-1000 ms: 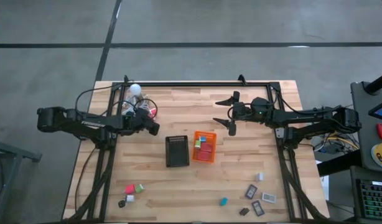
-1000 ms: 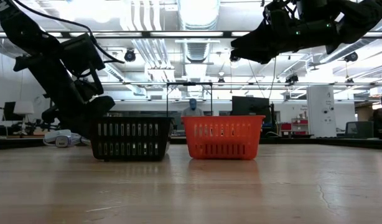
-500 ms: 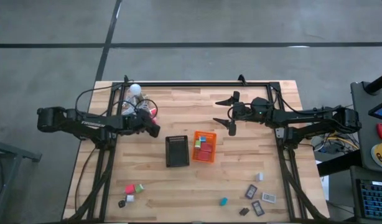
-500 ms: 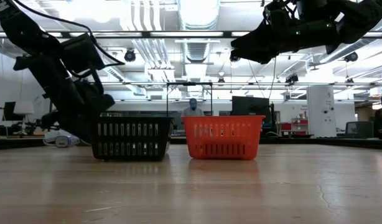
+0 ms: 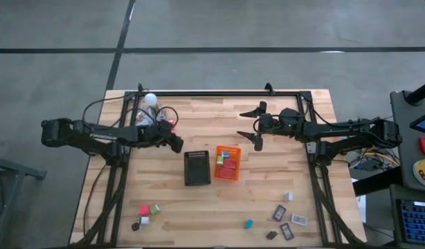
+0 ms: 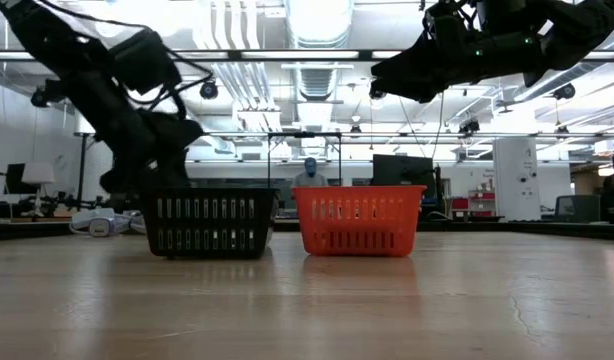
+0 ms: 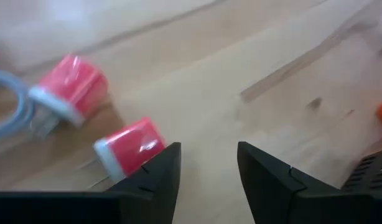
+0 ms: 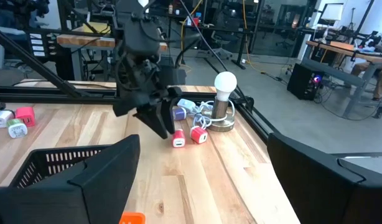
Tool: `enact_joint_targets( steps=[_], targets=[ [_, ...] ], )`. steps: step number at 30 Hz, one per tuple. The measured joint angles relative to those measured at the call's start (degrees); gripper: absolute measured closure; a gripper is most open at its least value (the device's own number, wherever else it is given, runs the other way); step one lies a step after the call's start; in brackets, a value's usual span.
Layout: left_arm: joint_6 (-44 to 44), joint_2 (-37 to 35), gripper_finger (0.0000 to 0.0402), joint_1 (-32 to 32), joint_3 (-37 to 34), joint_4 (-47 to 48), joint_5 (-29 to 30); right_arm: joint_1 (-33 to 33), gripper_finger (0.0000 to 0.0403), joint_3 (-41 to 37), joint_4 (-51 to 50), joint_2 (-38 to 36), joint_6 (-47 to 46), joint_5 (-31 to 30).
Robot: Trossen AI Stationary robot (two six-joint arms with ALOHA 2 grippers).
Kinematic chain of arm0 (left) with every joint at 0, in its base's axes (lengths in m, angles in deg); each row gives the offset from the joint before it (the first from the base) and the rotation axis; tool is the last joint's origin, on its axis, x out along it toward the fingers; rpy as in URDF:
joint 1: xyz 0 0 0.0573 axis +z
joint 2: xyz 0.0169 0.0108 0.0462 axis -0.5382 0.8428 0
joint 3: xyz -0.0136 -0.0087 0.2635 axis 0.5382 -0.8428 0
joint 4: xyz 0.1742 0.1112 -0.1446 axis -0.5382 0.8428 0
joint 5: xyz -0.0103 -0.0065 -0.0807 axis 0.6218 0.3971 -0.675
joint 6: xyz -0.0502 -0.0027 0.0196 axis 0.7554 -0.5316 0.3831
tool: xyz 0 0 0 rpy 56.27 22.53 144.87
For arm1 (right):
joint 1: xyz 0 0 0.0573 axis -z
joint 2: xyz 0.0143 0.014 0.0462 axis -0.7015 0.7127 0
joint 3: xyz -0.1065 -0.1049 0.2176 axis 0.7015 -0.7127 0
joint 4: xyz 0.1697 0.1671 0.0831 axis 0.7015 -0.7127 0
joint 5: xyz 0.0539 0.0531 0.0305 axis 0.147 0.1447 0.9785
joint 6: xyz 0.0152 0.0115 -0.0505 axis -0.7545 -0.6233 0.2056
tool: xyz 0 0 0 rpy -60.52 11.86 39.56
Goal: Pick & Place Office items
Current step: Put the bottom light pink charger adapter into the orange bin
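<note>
I have the left gripper (image 5: pixel 176 144) left of centre in the overhead frame, low over the wood between the white ball (image 5: pixel 150 99) with its coiled cable and the black tray (image 5: pixel 197 153). Through its wrist camera the fingers (image 7: pixel 160 171) stand a little apart with only bare wood between them; it has hold of nothing. One red block with a white end (image 7: pixel 130 145) lies just beside one finger, and a second red block (image 7: pixel 71 87) lies a bit farther off, near the grey cable (image 7: pixel 7 109).

The right gripper (image 5: pixel 241 124) hangs up off the table, upper centre-right of the overhead frame, above the orange tray (image 5: pixel 216 166), its fingers spread wide and empty.

The orange tray sits mid-frame, just beside the black one, with a few coloured blocks (image 5: pixel 228 160) in it. The remaining office items lie loose: pink and green blocks (image 5: pixel 149 209) at lower left, a teal block (image 5: pixel 248 223) at bottom centre, and flat grey-black rectangles (image 5: pixel 287 223) at lower right.
</note>
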Motion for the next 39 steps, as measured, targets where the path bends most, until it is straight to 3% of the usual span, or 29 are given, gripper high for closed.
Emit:
enact_joint_targets(
  steps=[5,11,14,22,30,39],
  targets=[
    [-5.67,0.00,0.0238,0.83,3.02,4.07,2.37,0.02,0.0060,0.00,0.01,0.02,0.00,0.00],
    [-28.56,-0.09,0.0203,0.87,5.22,1.73,0.11,0.06,0.0061,0.01,0.01,0.04,0.00,0.00],
    [-35.35,-0.09,0.0170,0.91,5.19,1.74,-0.58,0.07,0.0056,0.00,0.01,0.04,0.00,0.00],
    [-40.14,-0.09,0.0115,1.78,5.15,10.11,-0.26,0.04,0.0057,0.02,0.02,0.04,0.00,0.00],
    [-42.64,-0.09,0.0114,3.93,7.19,17.34,0.99,0.04,0.0061,0.02,0.00,0.04,0.00,0.00],
    [-47.47,-0.09,0.0114,7.45,7.27,17.46,-1.43,0.04,0.0055,0.02,0.01,0.04,0.00,0.00]
  ],
)
